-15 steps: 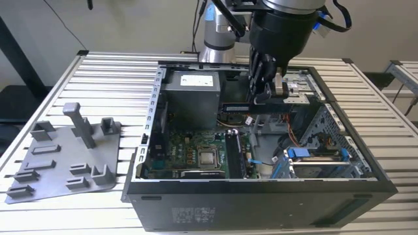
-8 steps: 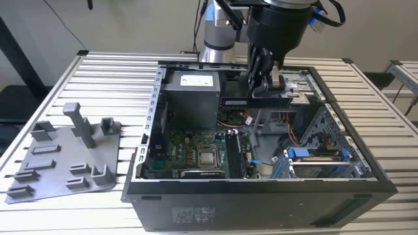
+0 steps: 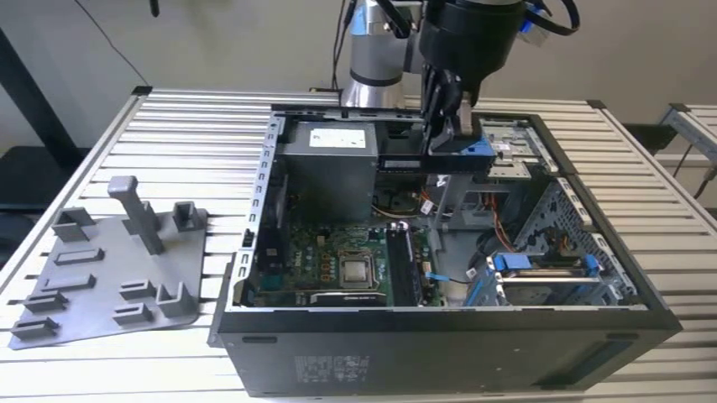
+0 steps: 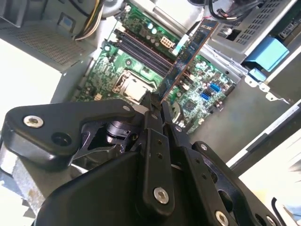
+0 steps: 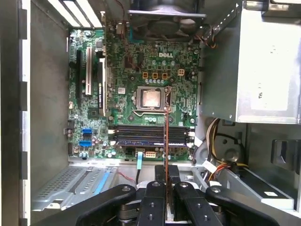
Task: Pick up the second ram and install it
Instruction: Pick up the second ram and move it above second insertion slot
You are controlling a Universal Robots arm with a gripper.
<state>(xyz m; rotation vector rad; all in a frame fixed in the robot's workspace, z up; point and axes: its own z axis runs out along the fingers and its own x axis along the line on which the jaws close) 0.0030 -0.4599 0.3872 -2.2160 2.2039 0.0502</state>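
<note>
Gripper point(image 4: 156, 107) clamps second ram point(image 4: 186, 54); held end hidden.

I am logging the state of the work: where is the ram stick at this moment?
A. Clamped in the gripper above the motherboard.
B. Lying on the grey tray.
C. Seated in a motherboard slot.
A: the gripper is shut on the second ram, held above the motherboard, not in a slot.

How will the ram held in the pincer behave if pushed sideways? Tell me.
Likely stiff: the second ram juts straight from the pincer without sagging. Probably light: a slim card held by one end. Sideways force might crack it, being so thin.
</note>
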